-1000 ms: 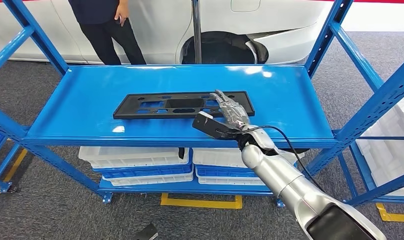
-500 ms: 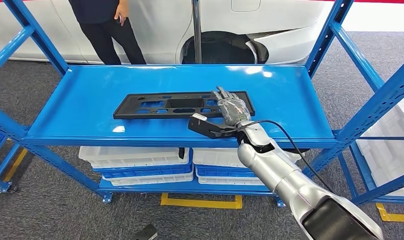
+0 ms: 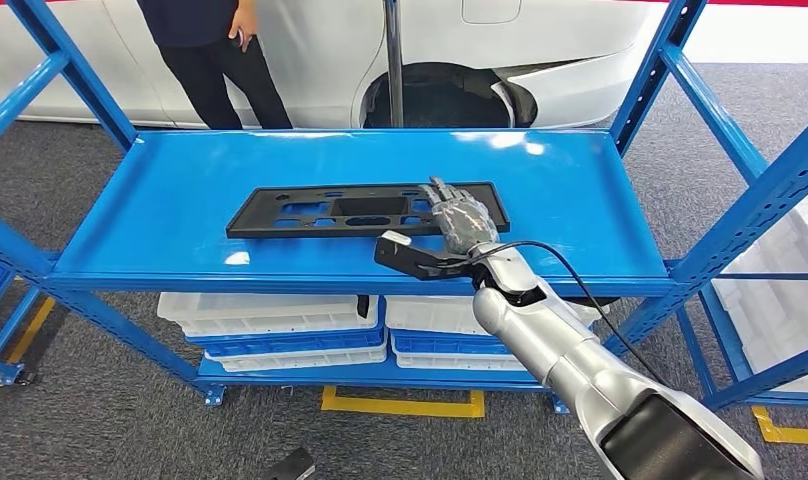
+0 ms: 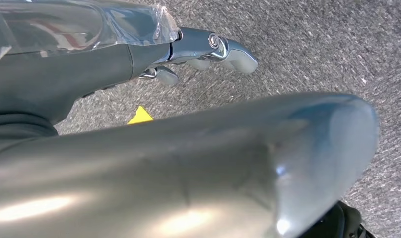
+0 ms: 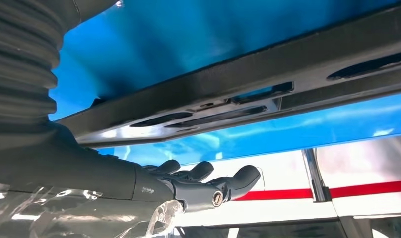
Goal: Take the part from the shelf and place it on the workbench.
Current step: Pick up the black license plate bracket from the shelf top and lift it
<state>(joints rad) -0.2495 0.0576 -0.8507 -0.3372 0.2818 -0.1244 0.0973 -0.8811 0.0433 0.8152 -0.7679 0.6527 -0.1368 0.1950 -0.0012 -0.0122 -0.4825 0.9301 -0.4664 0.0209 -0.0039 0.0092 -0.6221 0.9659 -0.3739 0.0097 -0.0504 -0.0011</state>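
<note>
Half the right hand covers part

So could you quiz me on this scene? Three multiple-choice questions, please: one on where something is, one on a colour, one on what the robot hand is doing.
1. Where does the black part lie?
A. on the blue shelf
B. on the floor
C. in a white bin

2. What colour are the bins under the shelf?
A. red
B. white
C. green

3. What is the right robot hand doing?
A. carrying the part high in the air
B. reaching over the part's right end
C. hanging beside the robot

Answers: 1 A, the part lies flat on the shelf top. 2 B, they are white. 3 B, its fingers lie spread above that end; the part is unlifted.
</note>
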